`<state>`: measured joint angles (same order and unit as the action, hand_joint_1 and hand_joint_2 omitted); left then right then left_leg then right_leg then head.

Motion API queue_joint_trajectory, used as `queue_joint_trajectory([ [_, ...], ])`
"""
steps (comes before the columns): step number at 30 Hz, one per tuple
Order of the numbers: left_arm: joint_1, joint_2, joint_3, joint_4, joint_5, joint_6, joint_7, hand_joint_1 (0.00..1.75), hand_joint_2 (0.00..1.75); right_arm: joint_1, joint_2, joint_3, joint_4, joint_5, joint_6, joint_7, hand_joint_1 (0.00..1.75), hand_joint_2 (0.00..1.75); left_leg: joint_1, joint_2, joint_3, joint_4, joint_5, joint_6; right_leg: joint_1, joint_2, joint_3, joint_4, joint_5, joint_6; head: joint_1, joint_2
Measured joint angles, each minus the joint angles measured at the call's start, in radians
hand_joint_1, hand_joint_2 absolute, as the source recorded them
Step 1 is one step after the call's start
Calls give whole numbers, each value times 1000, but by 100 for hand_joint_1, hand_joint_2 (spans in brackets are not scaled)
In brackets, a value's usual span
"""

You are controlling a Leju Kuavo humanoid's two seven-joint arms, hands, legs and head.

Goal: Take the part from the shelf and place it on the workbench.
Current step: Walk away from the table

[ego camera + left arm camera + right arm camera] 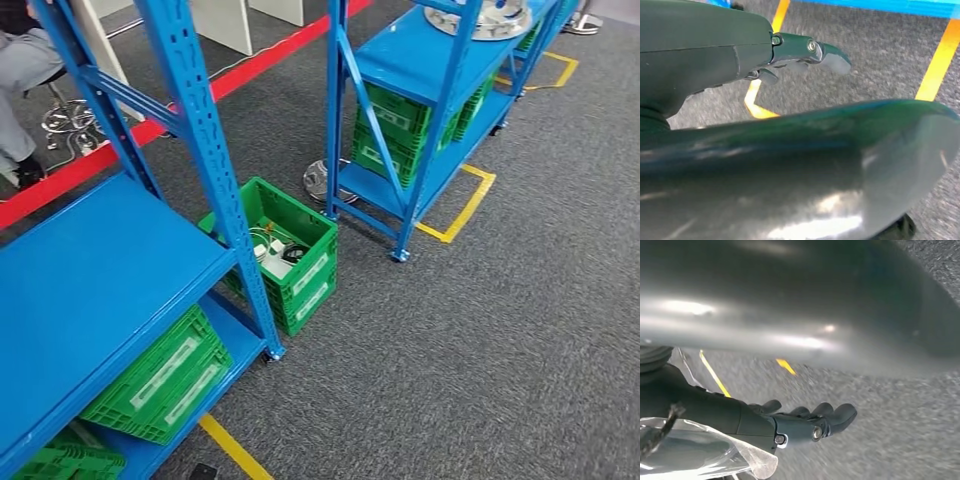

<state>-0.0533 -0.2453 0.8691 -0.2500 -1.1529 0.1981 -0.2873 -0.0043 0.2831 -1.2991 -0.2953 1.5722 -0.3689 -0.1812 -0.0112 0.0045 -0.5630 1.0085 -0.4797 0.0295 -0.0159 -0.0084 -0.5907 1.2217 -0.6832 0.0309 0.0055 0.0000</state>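
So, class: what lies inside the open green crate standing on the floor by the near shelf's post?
Inside the green crate lie white parts and a dark ring-like piece. The blue shelf post and the crate's walls hide the rest.

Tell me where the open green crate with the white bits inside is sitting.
In the head view the open green crate sits on the grey carpet near the picture's centre, against the front upright of the near blue shelf, between it and the far blue shelf.

Grey carpet (528, 330), yellow floor tape (460, 215)
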Motion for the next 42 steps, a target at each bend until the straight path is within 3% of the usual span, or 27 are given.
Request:
queue_joint_trajectory([
  [1,-1,-1,0,0,0,0,0,0,0,2,0,0,0,0,0,0,0,0,0,-15,1,0,-1,1,0,6,-36,58,-13,2,0,0],
  [2,0,-1,0,1,0,0,0,0,0,3,0,0,-1,-1,0,1,0,0,1,-29,2,0,-1,1,-1,7,-59,83,-7,4,0,0],
  [3,1,-1,0,2,0,0,0,0,0,4,0,0,-2,-1,0,1,0,0,2,-45,5,1,-2,-1,-1,8,-63,70,20,6,0,0],
  [4,2,-1,0,2,0,0,0,0,0,4,0,0,-4,-1,0,1,0,0,5,-61,8,3,-4,-4,-3,14,-47,17,64,7,0,0],
  [6,1,-1,0,3,-1,0,0,0,0,4,0,0,-5,-1,0,1,0,0,9,-90,10,11,-12,-16,-10,54,6,-115,130,11,1,0],
  [8,-2,0,0,4,-1,-1,0,0,0,4,1,0,-5,-2,0,1,0,0,11,-113,5,16,-15,-30,-12,87,40,-178,140,5,3,0],
  [10,0,1,0,5,-2,-1,0,0,0,4,1,0,-6,-2,0,1,0,0,14,-134,0,15,-11,-41,-10,75,48,-183,137,-9,3,0],
  [11,1,1,0,5,-2,-2,0,0,0,4,2,0,-6,-3,0,1,0,0,14,-130,-2,17,-13,-45,-10,63,50,-186,138,-15,3,0],
  [13,1,1,0,6,-3,-3,0,0,0,4,4,-1,-7,-3,0,0,0,0,12,-87,-26,69,-45,-54,-12,37,55,-191,139,-28,-5,0],
  [15,-2,1,0,6,-4,-4,0,0,0,6,5,-1,-8,-2,-1,-1,0,0,11,-30,-87,193,-107,-61,-8,7,58,-192,135,-38,-11,0],
  [16,-3,1,0,6,-5,-4,0,0,0,7,5,-1,-8,-1,-1,-1,0,0,13,-18,-121,259,-130,-64,-6,-9,60,-192,132,-41,-12,0],
  [17,-3,1,0,6,-6,-4,1,0,0,7,5,-1,-8,-1,-1,-1,0,0,14,-13,-142,300,-137,-64,-4,-23,62,-192,129,-43,-12,0],
  [18,-1,1,0,6,-7,-5,1,0,0,7,5,-1,-9,-1,-1,-1,0,0,14,-11,-147,306,-123,-63,-3,-37,67,-192,125,-43,-12,0],
  [20,0,2,0,6,-9,-5,2,0,0,6,5,-1,-9,-1,-1,-1,0,0,12,5,-98,203,-47,-54,-2,-62,80,-192,115,-40,-12,0],
  [22,-2,2,0,6,-10,-5,2,0,0,5,5,-1,-9,-1,-1,-2,0,0,1,52,-36,78,1,-37,1,-83,88,-193,105,-34,-12,0],
  [24,-5,2,-1,6,-11,-5,2,0,0,4,5,-1,-9,-1,-1,-2,0,0,-10,78,-16,35,-2,-25,5,-105,92,-197,98,-25,-12,0],
  [26,-3,3,-1,6,-12,-5,3,0,0,1,5,-1,-9,0,-1,-2,0,0,-9,57,-13,23,-1,-17,5,-121,104,-203,92,-16,-12,0],
  [28,-3,2,-1,6,-12,-5,5,0,0,-3,5,-1,-9,0,-1,-3,0,0,-1,32,-5,8,6,-8,3,-77,100,-175,70,-9,-9,0],
  [30,-8,1,-1,6,-13,-5,6,0,0,-4,5,-1,-9,0,-1,-3,0,0,4,7,-1,1,9,-1,1,-12,47,-70,23,-4,-4,0],
  [32,-11,0,-2,6,-13,-6,7,0,0,-2,5,-1,-9,0,-1,-3,0,0,5,-21,0,1,7,2,1,6,-29,49,-9,0,-3,0],
  [33,-10,-1,-2,6,-13,-6,8,0,0,-1,5,-1,-9,-1,-2,-3,0,0,5,-36,2,1,6,2,0,7,-52,70,1,1,-3,0],
  [34,-9,-1,-1,6,-13,-7,9,0,0,0,5,-1,-9,-1,-2,-3,0,0,6,-52,4,2,4,0,-1,8,-57,54,31,2,-3,0],
  [35,-9,-1,-1,6,-13,-8,9,0,0,1,5,-1,-9,-1,-2,-3,0,0,7,-67,8,3,1,-3,-3,17,-42,-2,77,3,-3,0],
  [37,-10,-1,-1,6,-13,-10,10,0,0,2,5,-1,-9,-1,-2,-3,0,0,10,-95,10,9,-6,-14,-9,64,3,-125,143,3,-1,0],
  [39,-12,-2,-1,6,-13,-11,10,0,0,1,5,-1,-9,-1,-3,-3,0,0,12,-118,5,13,-8,-27,-11,98,30,-179,154,-4,0,0],
  [41,-10,-1,-2,6,-13,-11,10,0,0,0,6,-1,-9,-1,-3,-3,0,0,15,-135,0,11,-6,-38,-9,83,39,-186,154,-18,0,0],
  [42,-9,-1,-1,6,-13,-11,10,0,0,0,6,-1,-9,-1,-3,-3,0,0,15,-127,-1,14,-7,-43,-10,71,42,-189,156,-24,-1,0],
])
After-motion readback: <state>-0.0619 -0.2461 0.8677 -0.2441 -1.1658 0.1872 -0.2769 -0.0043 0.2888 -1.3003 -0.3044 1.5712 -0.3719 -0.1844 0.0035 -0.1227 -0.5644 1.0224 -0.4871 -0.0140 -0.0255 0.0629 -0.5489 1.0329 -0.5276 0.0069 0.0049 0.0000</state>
